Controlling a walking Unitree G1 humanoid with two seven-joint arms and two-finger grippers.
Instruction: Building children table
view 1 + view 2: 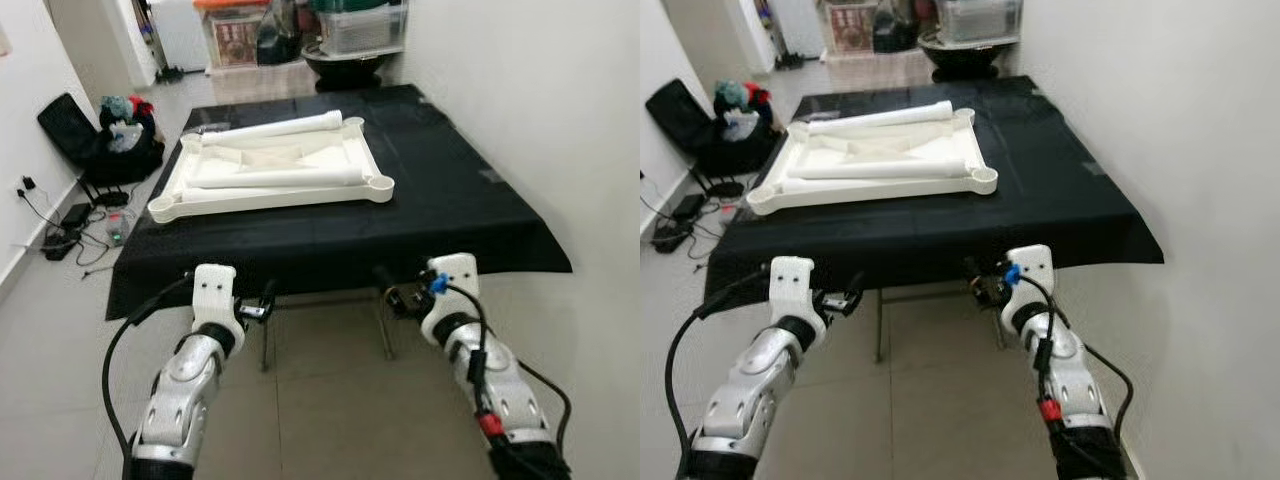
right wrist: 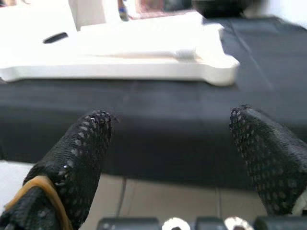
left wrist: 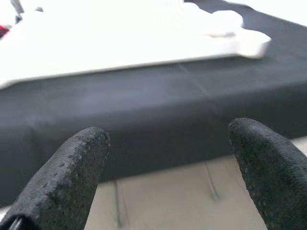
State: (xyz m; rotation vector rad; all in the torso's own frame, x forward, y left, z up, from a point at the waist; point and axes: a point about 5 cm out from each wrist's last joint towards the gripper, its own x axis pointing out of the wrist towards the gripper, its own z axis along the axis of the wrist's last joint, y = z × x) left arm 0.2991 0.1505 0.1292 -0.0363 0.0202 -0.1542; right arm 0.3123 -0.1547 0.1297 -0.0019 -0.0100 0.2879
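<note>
left end effector (image 3: 168,158) spread | right end effector (image 2: 177,153) spread | tabletop (image 1: 270,170) on cloth (image 1: 450,190)

Left tool (image 3: 168,163), right tool (image 2: 172,158) — seemingly spread, raised

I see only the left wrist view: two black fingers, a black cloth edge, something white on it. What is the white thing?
Observer: A white tabletop with round sockets at its corners. Two white legs lie across it.
Operator: Where is my right gripper?
Observer: The right gripper hangs before the near edge of the table, level with the left gripper, jaws open.
Operator: Is there anything on the floor at my left?
Observer: Yes. Cables lie along the left wall, and a black chair stands farther back.
</note>
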